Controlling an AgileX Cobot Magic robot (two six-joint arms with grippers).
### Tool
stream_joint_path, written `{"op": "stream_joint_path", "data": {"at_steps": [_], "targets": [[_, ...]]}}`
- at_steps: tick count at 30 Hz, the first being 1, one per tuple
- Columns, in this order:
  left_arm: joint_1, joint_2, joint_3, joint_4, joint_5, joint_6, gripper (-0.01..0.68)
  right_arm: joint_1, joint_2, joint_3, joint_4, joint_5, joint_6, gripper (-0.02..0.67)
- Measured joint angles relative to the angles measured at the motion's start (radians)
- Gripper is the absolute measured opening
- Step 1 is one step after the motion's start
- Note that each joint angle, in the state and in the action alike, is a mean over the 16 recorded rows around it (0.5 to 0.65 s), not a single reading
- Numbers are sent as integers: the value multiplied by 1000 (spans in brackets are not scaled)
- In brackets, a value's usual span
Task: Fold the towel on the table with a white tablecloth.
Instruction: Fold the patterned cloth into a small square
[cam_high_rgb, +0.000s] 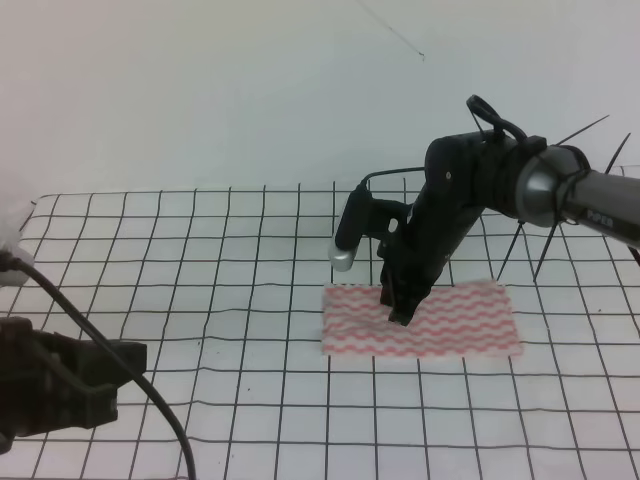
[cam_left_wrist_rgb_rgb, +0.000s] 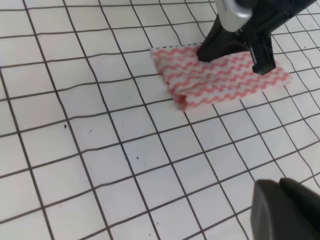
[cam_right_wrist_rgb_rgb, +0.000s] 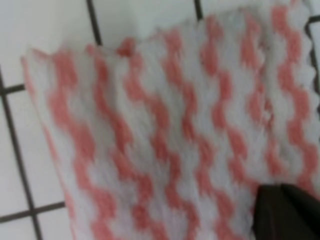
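Note:
The towel (cam_high_rgb: 460, 320) (cam_left_wrist_rgb_rgb: 210, 80) lies flat on the table with a white tablecloth (cam_high_rgb: 200, 300) (cam_left_wrist_rgb_rgb: 100, 150), right of centre, its pink-red and white waves running lengthwise. Its near-left corner shows a doubled, folded edge. My right gripper (cam_high_rgb: 393, 310) (cam_left_wrist_rgb_rgb: 234, 61) points straight down onto the towel's left part, fingers apart, tips touching the cloth. The right wrist view is filled by the towel (cam_right_wrist_rgb_rgb: 160, 130), with one dark fingertip (cam_right_wrist_rgb_rgb: 285, 212) at the bottom right. My left gripper (cam_high_rgb: 90, 385) rests low at the far left, well away from the towel; only a dark finger (cam_left_wrist_rgb_rgb: 285, 210) shows in its own view.
A black cable (cam_high_rgb: 130, 370) loops from the left arm toward the front edge. Thin black rods (cam_high_rgb: 530, 250) stand behind the right arm at the far right. A white wall backs the table. A white object (cam_high_rgb: 10, 245) sits at the left edge.

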Motion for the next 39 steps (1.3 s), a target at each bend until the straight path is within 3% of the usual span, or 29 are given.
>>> {"op": "stream_joint_path", "data": {"at_steps": [7, 22, 39], "targets": [[0, 0, 0, 0, 2, 0, 0, 0, -9, 0, 4, -28, 0, 20], [0, 0, 0, 0, 8, -4, 0, 0, -3, 0, 75, -18, -91, 195], [0, 0, 0, 0, 11, 0, 0, 0, 4, 0, 51, -19, -89, 17]]}}
